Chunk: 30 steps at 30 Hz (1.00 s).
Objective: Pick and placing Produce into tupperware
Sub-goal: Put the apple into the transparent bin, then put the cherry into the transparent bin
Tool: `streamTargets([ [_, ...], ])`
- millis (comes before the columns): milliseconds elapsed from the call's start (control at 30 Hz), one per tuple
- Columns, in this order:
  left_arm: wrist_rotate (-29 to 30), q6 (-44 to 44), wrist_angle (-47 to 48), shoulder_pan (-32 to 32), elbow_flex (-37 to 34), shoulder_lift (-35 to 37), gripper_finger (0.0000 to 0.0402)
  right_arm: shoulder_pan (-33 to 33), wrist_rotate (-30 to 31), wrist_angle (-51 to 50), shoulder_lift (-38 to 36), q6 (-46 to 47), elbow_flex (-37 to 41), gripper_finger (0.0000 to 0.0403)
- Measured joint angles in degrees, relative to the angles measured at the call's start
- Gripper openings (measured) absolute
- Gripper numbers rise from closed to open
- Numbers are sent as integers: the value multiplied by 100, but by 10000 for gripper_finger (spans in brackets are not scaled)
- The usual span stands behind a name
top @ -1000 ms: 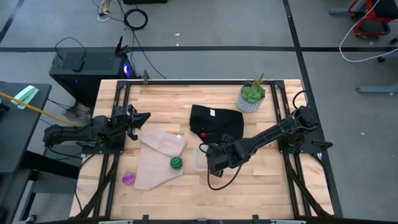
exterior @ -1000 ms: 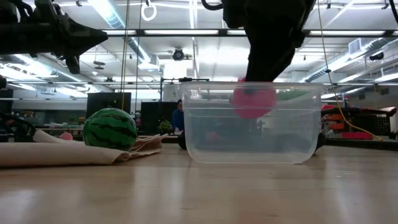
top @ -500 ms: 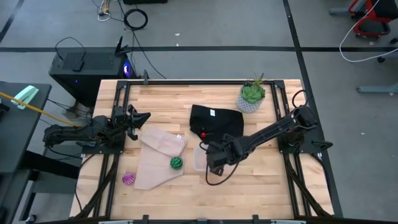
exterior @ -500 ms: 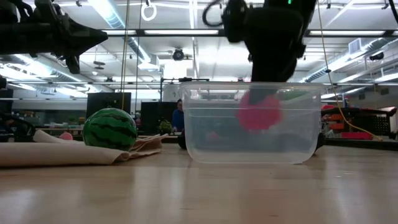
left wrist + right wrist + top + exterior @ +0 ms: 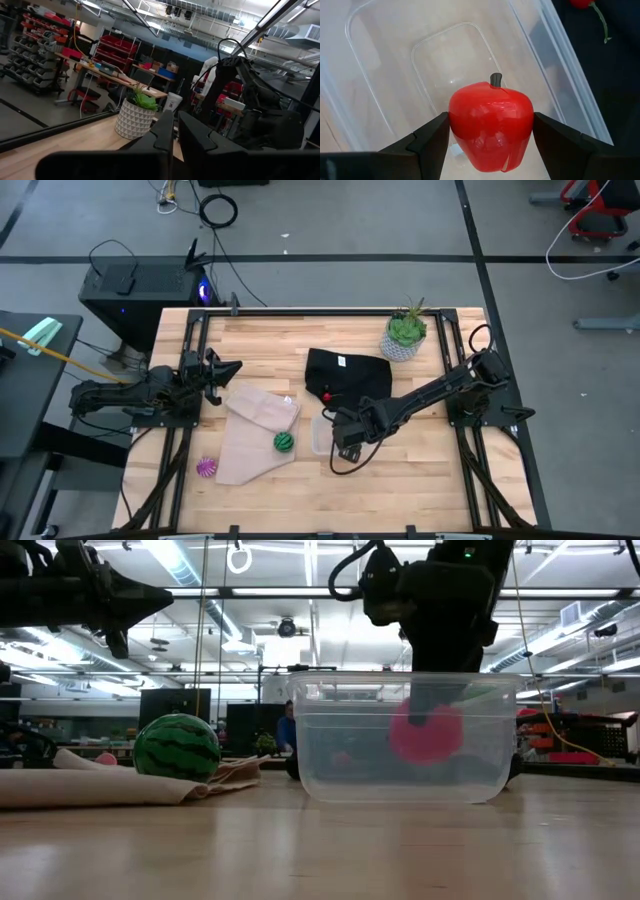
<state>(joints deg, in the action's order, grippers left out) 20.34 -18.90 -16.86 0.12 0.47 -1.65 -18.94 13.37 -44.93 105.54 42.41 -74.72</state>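
1. Fingers (image 5: 437,142) of the right gripper (image 5: 490,145) are clamped on either side of a glossy red apple (image 5: 491,125) with a short dark stem; we see it held inside the clear tupperware (image 5: 380,75), above its floor.
2. From above we find that gripper (image 5: 338,436) over the tupperware (image 5: 318,436), which sits near the table's middle, just off the black cloth (image 5: 350,375); the apple is hidden there.
3. At table height the apple (image 5: 425,733) shows as a pink blur behind the container's wall (image 5: 340,755), under the dark gripper.
4. We see the striped green ball (image 5: 284,442) on the beige cloth (image 5: 250,442) and the magenta ball (image 5: 207,467) near the table's left edge.
5. Our left gripper (image 5: 225,368) waits at the table's left edge, fingers nearly closed, gripping nothing.
6. Only the left wrist shows the potted plant (image 5: 136,116) close.
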Motion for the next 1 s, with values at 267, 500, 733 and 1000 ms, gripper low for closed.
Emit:
streamTargets([
  [267,-2,-2,0,2,0,0,34,0,-42,-1,0,-11,0,287],
  [500,-2,-1,0,2,0,0,37,2,-61,-2,0,4,-2,302],
  [733,-2,-1,2,2,0,0,28,2,-103,-4,-2,9,-3,302],
  [1000,-2,0,0,0,0,0,36,1,-341,-341,-2,-40,-301,298],
])
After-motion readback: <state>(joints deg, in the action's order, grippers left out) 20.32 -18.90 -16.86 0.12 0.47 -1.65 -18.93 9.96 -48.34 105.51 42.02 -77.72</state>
